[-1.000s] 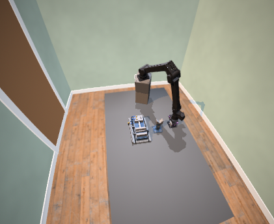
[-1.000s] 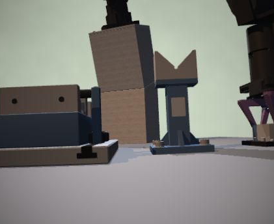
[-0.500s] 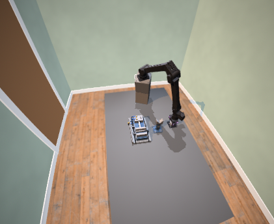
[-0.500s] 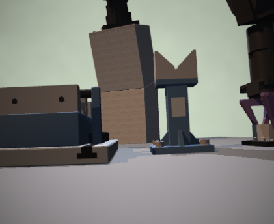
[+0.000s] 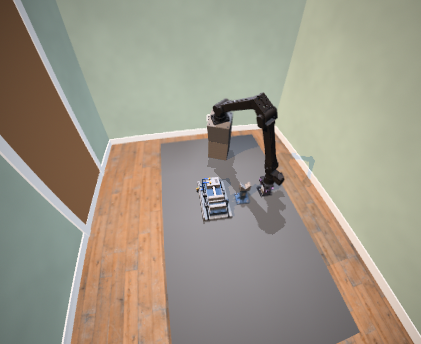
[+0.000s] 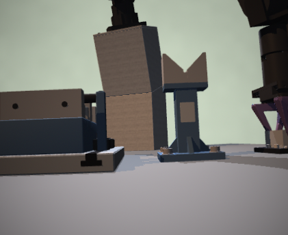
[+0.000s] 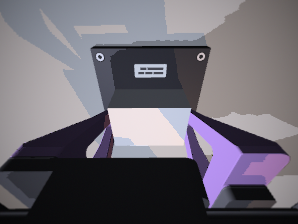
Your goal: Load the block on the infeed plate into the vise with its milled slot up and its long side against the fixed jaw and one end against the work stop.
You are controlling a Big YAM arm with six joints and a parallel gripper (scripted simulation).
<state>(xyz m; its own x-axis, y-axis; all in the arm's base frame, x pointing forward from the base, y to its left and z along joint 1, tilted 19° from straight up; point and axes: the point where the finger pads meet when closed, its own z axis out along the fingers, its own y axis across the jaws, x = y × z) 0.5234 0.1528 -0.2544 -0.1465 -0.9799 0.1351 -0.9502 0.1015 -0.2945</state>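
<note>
The part [image 6: 278, 138] [image 7: 149, 125], a pale block, sits on the dark infeed plate [image 6: 278, 150] [image 7: 122, 82]. My gripper [image 5: 265, 189] [image 6: 282, 135] is shut on it, one purple finger against each side, pointing down. The part's face toward the wrist camera looks plain; I see no slot on it. The vise [image 5: 215, 202] [image 6: 38, 136] stands left of the V-block [image 5: 244, 186] [image 6: 185, 81]; the space between its jaws is hidden in the exterior view and too small to judge in the top view. The V-block is empty.
The V-block's blue post [image 6: 187, 133] stands between the vise and the gripper. The arm's tall pedestal [image 5: 218, 142] [image 6: 128, 123] is behind them. A blue upright plate [image 6: 100, 119] rises at the vise's right side.
</note>
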